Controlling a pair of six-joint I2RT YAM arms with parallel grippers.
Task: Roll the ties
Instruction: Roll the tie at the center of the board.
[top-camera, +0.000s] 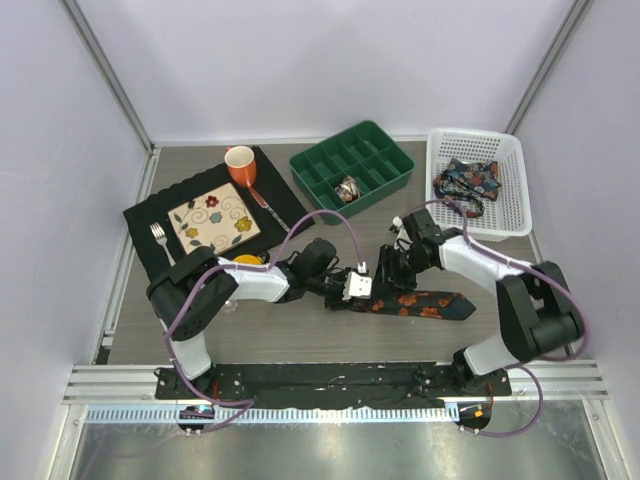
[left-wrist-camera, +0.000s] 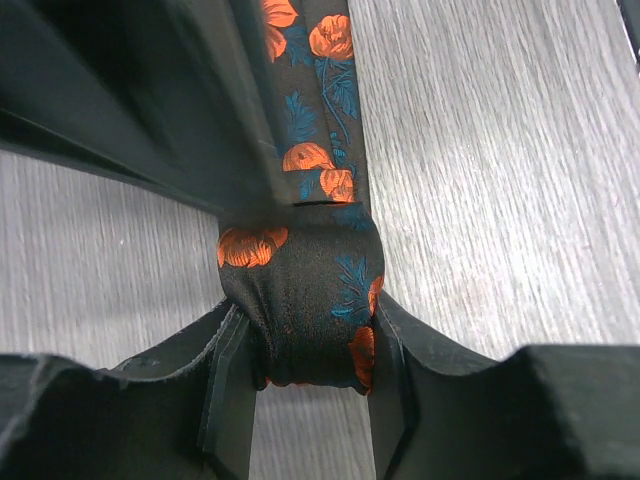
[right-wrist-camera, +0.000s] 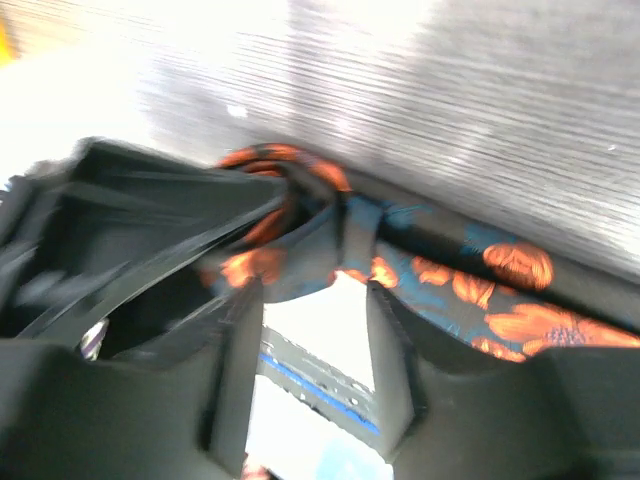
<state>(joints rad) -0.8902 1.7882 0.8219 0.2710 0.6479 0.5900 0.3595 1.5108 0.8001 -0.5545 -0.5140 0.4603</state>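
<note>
grey wood-grain table (top-camera: 300, 335) fills the floor of a white-walled booth, and your work sits near its middle, just in front of the two arm bases. the floral tie (top-camera: 425, 304) lies there as a dark strip with orange flowers, its broad end pointing toward the right arm and its near end wound into a small coil (left-wrist-camera: 305, 290).

your left gripper (left-wrist-camera: 305, 400) has that coil pinched: in the left wrist view both fingers (left-wrist-camera: 228, 390) press against its sides, and the loose strip runs away from it across the table. your right gripper (right-wrist-camera: 315, 330) is at the same spot from the other side. its fingers (right-wrist-camera: 240, 370) stand spread, with light showing through the gap, and the fabric crosses just past their tips; they do not look to be clamping anything.

as for progress, i judge you are partly through. one rolled tie (top-camera: 347, 188) already sits in a middle compartment of the green tray (top-camera: 385, 182). the floral tie has only a few turns on it, so most of its length is left to wind. a bundle of ties (top-camera: 467, 182) waits unrolled in the white basket (top-camera: 520, 190) at the far right; how many are in it i cannot tell. the black placemat (top-camera: 150, 215) at the far left, with its plate and mug, plays no part.
</note>
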